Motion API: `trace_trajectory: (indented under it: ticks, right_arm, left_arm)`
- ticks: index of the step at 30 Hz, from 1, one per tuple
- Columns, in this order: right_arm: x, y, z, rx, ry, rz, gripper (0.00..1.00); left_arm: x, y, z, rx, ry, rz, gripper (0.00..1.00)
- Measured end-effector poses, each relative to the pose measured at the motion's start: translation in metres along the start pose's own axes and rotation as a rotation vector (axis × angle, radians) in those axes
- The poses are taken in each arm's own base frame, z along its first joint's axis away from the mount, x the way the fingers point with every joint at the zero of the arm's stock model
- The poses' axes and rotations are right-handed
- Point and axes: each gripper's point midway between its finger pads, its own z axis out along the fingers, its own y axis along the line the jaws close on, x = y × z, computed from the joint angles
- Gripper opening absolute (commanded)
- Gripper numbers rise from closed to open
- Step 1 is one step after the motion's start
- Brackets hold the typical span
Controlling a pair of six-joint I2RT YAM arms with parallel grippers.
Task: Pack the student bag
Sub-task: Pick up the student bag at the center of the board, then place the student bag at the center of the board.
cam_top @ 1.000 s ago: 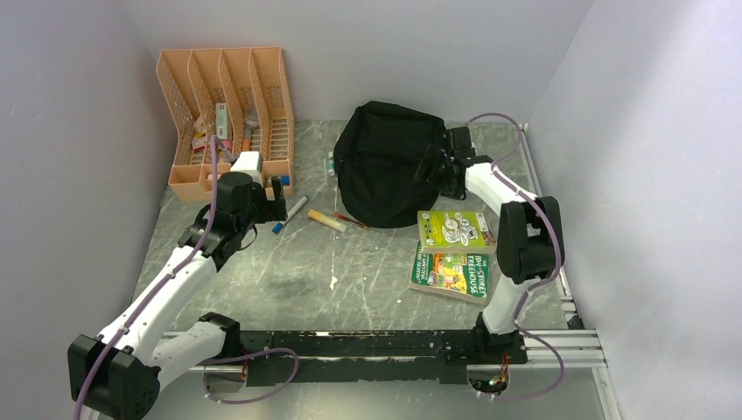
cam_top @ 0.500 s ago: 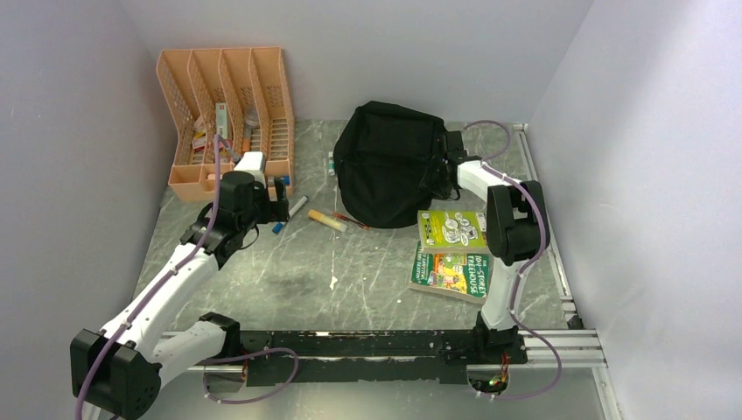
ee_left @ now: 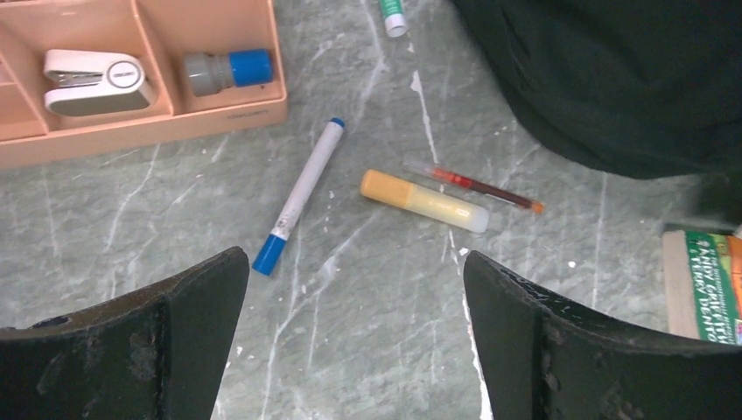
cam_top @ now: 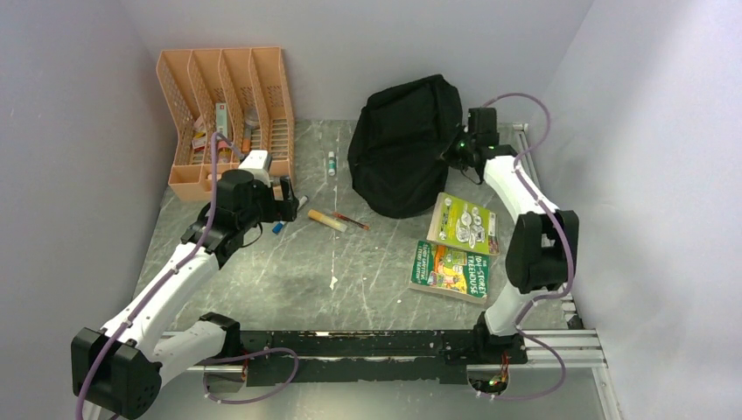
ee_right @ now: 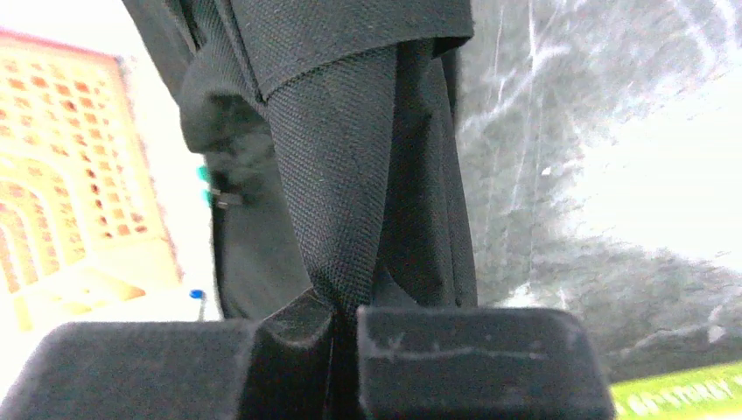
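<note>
The black student bag point(cam_top: 404, 144) stands pulled upright at the back of the table, its right top edge lifted. My right gripper point(cam_top: 461, 147) is shut on a fold of the bag's fabric point(ee_right: 341, 184), which hangs from the pinched jaws. My left gripper point(cam_top: 289, 194) hovers open over the table near a blue-capped white marker point(ee_left: 300, 194), a yellow highlighter point(ee_left: 423, 200) and a thin red pen point(ee_left: 477, 185). Nothing lies between its fingers point(ee_left: 560, 350).
An orange mesh desk organiser point(cam_top: 226, 118) stands at the back left, with a stapler point(ee_left: 94, 80) in its tray. Two green books point(cam_top: 455, 249) lie right of centre. A small green-capped tube point(cam_top: 332, 163) lies left of the bag.
My right gripper has closed on the bag's fabric and risen toward the back, pulling the bag upright. The upper green book has tilted. My left arm has barely moved.
</note>
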Motion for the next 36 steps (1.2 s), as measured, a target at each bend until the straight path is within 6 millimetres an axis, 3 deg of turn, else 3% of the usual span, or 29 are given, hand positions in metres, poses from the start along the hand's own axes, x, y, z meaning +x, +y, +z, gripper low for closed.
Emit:
trace_trajectory:
  ticks: [3,7,20,24,28,32,36]
  right_arm:
    - [-0.030,0.005,-0.023,-0.031,-0.070,0.028,0.00]
    - [-0.049,0.004,-0.042,-0.049,-0.119,0.059,0.00]
    - [-0.058,0.032,-0.057,-0.160,-0.099,0.127,0.00]
    - [-0.056,0.034,-0.070,-0.171,-0.108,0.138,0.00]
    - [-0.043,0.032,-0.100,-0.183,-0.129,0.145,0.00]
    - [-0.007,0.020,-0.132,-0.201,-0.124,0.170,0.00]
    - [0.045,-0.002,-0.147,-0.206,-0.076,0.213,0.26]
  left_arm:
    - [-0.002,-0.008,0.000,0.041,-0.007,-0.014,0.97]
    - [-0.005,-0.017,0.000,0.088,-0.014,-0.025,0.97]
    - [-0.008,-0.022,-0.004,0.113,-0.023,-0.034,0.97]
    - [-0.008,-0.025,-0.005,0.122,-0.022,-0.064,0.97]
    - [-0.009,-0.033,-0.006,0.157,-0.015,-0.125,0.97]
    - [-0.013,-0.053,-0.004,0.259,-0.027,-0.200,0.97]
    - [0.004,-0.068,0.007,0.331,0.023,-0.250,0.97]
